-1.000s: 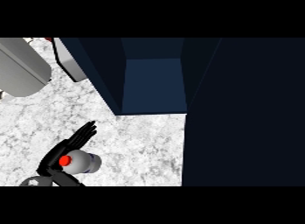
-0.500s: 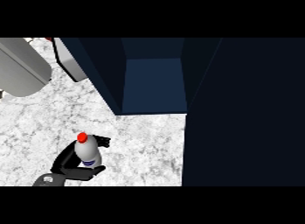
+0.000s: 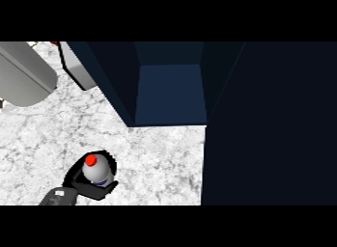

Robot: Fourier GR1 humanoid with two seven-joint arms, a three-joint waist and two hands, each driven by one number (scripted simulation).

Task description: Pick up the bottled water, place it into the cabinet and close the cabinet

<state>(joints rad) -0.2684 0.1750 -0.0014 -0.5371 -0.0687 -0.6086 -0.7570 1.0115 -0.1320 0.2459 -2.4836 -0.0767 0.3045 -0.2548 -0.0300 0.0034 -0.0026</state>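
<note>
Bottled water [image 3: 96,171] lower body behind curled left hand [image 3: 92,189], forearm perhaps cut at bottom edge.

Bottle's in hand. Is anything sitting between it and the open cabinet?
Nothing visible. The left hand holds the bottle; only bare counter lies between it and the open cabinet.

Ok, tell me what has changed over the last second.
A second ago the left hand had straight fingers beside the bottled water. Its fingers have since curled round the bottle, which now stands a little higher in the view, red cap towards the cabinet. The cabinet stays open, and the grey appliance has not moved. The right hand is out of view.
</note>
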